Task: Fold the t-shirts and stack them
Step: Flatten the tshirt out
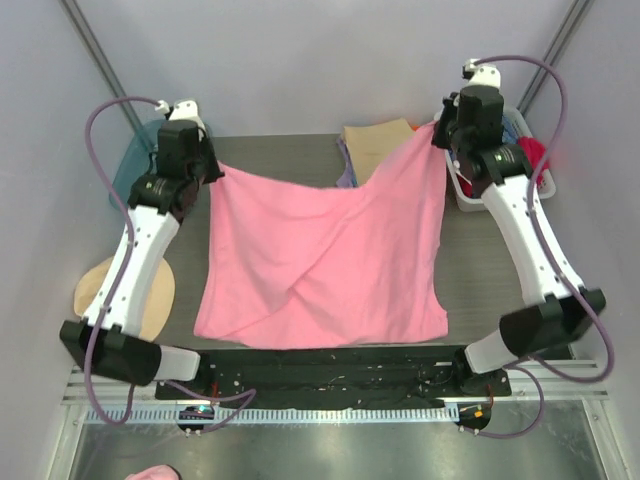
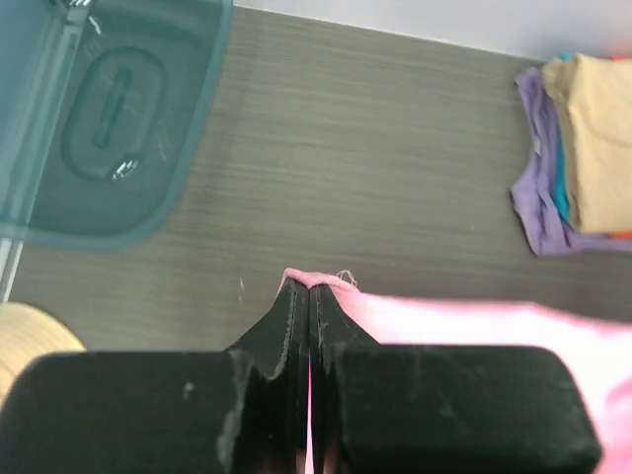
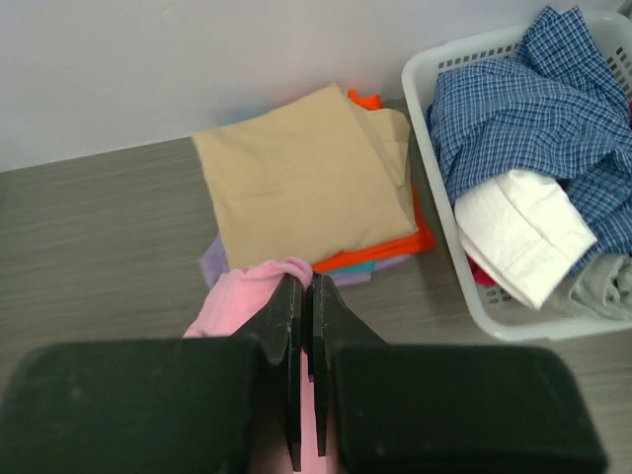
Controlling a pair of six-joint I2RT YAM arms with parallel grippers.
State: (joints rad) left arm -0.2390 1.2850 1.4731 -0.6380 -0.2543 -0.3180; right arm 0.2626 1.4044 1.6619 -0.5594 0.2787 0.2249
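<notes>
A bright pink t-shirt (image 1: 320, 265) hangs stretched between both arms, its lower part lying on the table. My left gripper (image 1: 212, 165) is shut on its far left corner (image 2: 321, 281). At the far right, my right gripper (image 1: 440, 130) is shut on the other corner (image 3: 262, 281). Behind the pink cloth sits a stack of folded t-shirts (image 1: 375, 145), tan on top (image 3: 301, 173), with orange (image 3: 395, 247) and lilac (image 2: 538, 197) below. The stack lies just beyond my right fingers (image 3: 281, 306).
A white basket (image 3: 439, 188) with blue checked and white clothes stands at the far right. A teal bin (image 2: 109, 118) sits at the far left corner. A round tan board (image 1: 125, 295) lies under the left arm. A pink scrap (image 1: 150, 472) shows at the bottom edge.
</notes>
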